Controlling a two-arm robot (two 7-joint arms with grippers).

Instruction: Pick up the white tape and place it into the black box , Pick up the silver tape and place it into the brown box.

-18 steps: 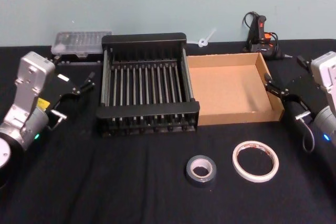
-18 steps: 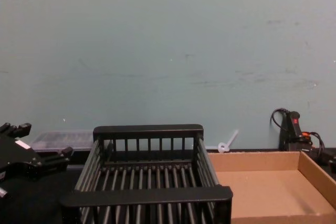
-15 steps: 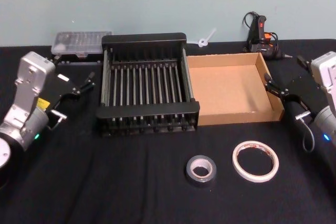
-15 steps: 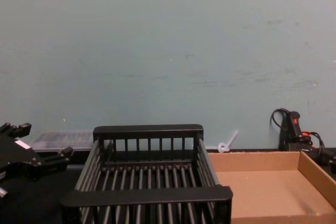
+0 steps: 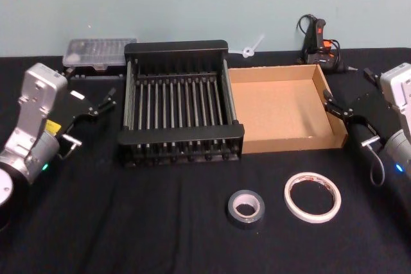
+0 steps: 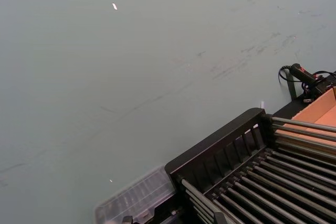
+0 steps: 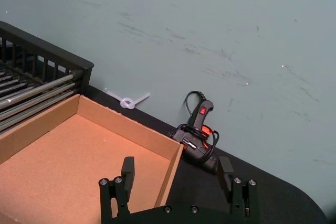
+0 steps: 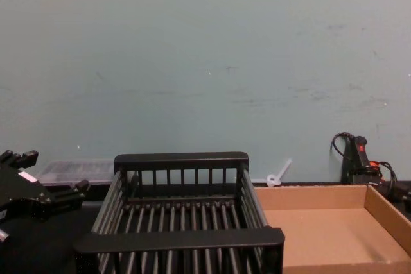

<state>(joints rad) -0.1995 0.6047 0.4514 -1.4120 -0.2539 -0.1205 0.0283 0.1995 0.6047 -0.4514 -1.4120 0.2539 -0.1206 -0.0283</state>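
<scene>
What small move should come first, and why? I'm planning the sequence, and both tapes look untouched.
Probably bring the right claw back toward the robot and down over the white tape. That roll lies flat on the table near the silver tape, on the right arm's side; the black box and brown box hold nothing, and the claw is open. The left claw waits left of the black box.

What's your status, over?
Left hand open, parked left of black box. Right hand open, beside brown box. White tape, silver tape on table, untouched. Path clear.
</scene>
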